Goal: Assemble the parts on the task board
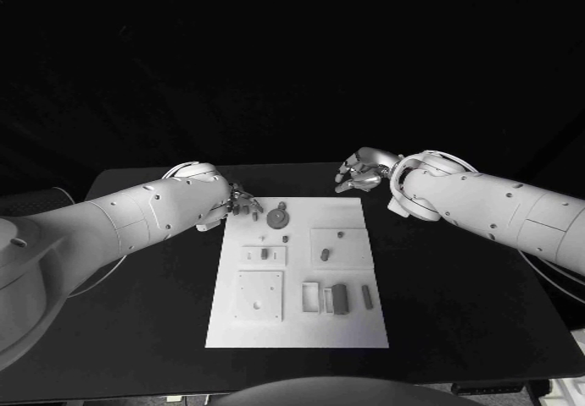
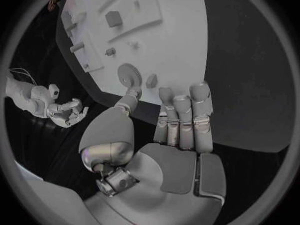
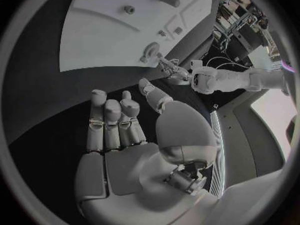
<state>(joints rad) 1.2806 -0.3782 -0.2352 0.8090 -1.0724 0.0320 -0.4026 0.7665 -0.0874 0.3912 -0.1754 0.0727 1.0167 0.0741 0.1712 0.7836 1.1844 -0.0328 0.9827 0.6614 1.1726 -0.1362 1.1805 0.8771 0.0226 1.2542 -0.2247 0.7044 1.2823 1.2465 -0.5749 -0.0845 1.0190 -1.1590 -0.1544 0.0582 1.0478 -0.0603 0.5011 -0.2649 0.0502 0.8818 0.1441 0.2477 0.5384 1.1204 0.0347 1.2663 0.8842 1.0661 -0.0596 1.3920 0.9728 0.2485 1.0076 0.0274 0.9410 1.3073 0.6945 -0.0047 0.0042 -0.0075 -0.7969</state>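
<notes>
Left hand (image 1: 240,204): fingers apart, holding nothing, at the board's (image 1: 232,326) far left corner beside the gear (image 1: 279,218).
Right hand (image 1: 362,171): fingers loosely apart, empty, beyond the far right corner.
Risk: fingers may knock the gear sideways.

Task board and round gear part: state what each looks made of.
Task board: looks like rigid white plastic with a matte finish; flat, even, with shallow moulded recesses, though painted metal is possible. Gear: grey, dull, toothed rim in the left wrist view; plastic or metal, cannot tell.
</notes>
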